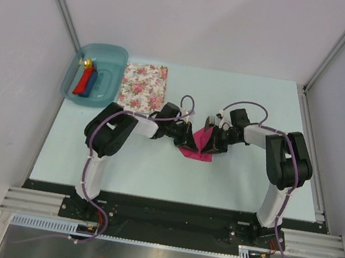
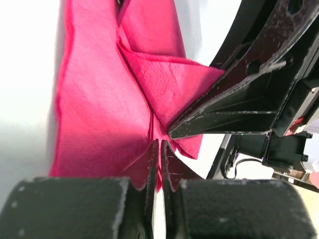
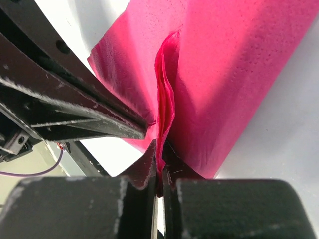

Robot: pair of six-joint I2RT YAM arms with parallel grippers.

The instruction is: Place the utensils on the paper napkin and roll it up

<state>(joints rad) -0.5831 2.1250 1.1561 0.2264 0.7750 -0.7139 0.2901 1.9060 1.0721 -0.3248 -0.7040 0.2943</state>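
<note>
**A:** Where is the napkin (image 1: 197, 147)?

**B:** We see it near the middle of the table (image 1: 249, 179), far from every edge. It is not flat. It is bunched up, and some folds stand up.

**A:** Is it rolled?

**B:** Not yet, we think. It looks crumpled, not like a neat roll.

**A:** What about the fork and knife?

**B:** We see the fork's tines sticking out of the napkin. We cannot find the knife. It may be under the folds or behind the claws. We cannot tell.

**A:** What are the claws doing?

**B:** The left claw (image 2: 159, 149) is pinched almost shut, with pink paper between its tips. The right claw (image 3: 159, 149) is pinched tight on a thin fold that stands up. The two claws are close together, one at each side of the napkin.

**A:** So how much is done?

**B:** We think the job is somewhere in the middle. The paper is being folded or gathered. A tidy roll is left to make.

**A:** Anything else around?

**B:** A flowery cloth (image 1: 143, 87) lies by the far left corner. A blue tub (image 1: 103, 46) sits just beside it, at the left edge.
</note>
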